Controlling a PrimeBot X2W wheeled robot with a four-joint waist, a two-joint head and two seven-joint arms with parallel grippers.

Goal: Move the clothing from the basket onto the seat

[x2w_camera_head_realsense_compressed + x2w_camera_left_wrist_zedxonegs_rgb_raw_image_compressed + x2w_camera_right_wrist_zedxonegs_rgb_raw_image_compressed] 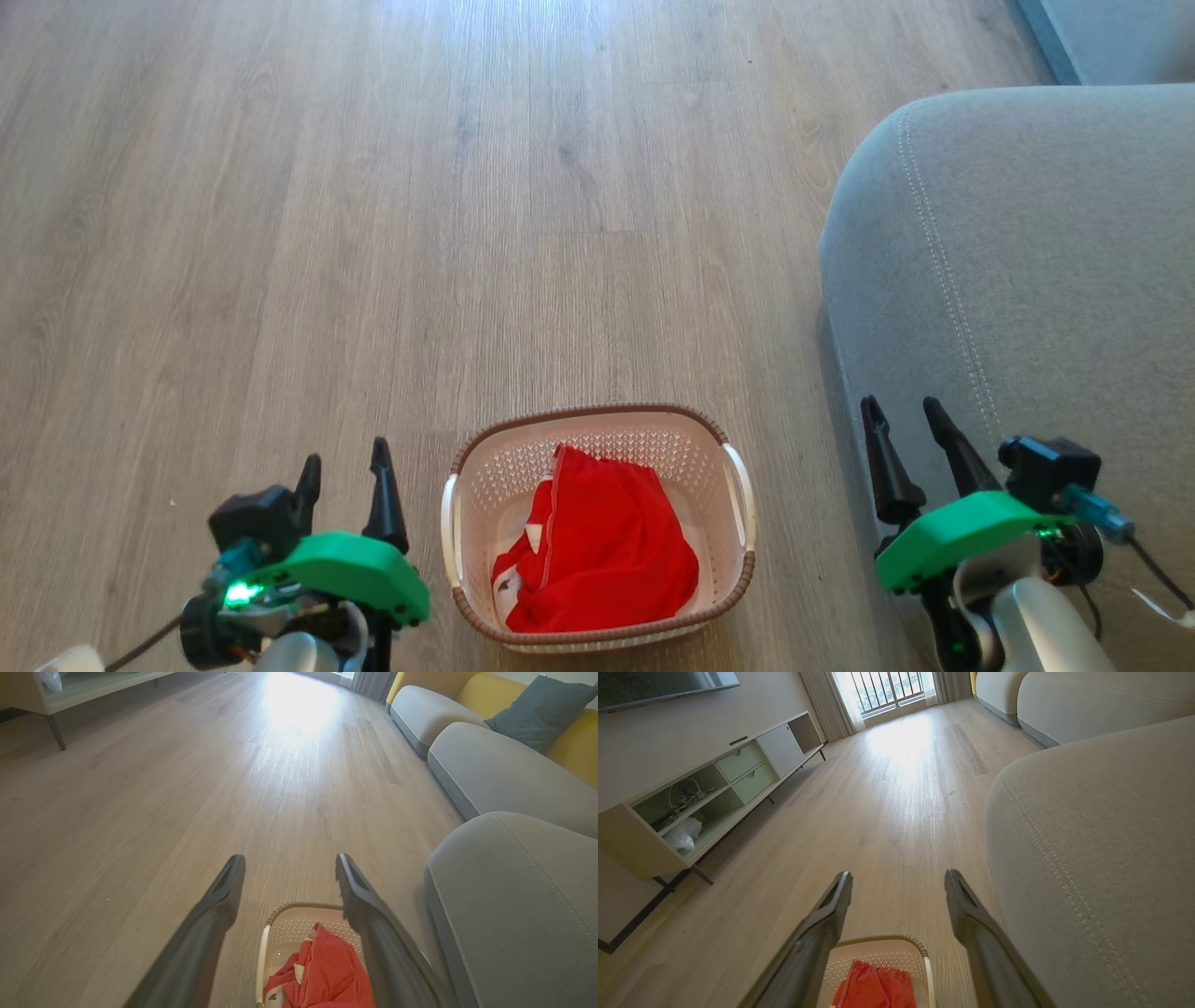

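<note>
The cream basket [719, 439] with a brown rim stands on the wood floor at the bottom middle of the head view. Red clothing [607, 551] with small white patches lies bunched inside it. The grey seat [1027, 243] fills the right side, its rounded corner near the basket. My left gripper [345, 467] hangs open to the left of the basket, nothing between its fingers. My right gripper [906, 415] is open in front of the seat's edge, right of the basket. In the wrist views the basket [289, 919] [878, 952] and clothing [331, 975] [878, 989] sit low between open fingers.
A low white media cabinet [714, 793] on thin legs runs along the left wall, with a window [887, 690] beyond. More grey sofa cushions [490, 765] with a yellow back and a dark pillow [537, 711] line the right side. Bare wood floor [467, 187] stretches ahead.
</note>
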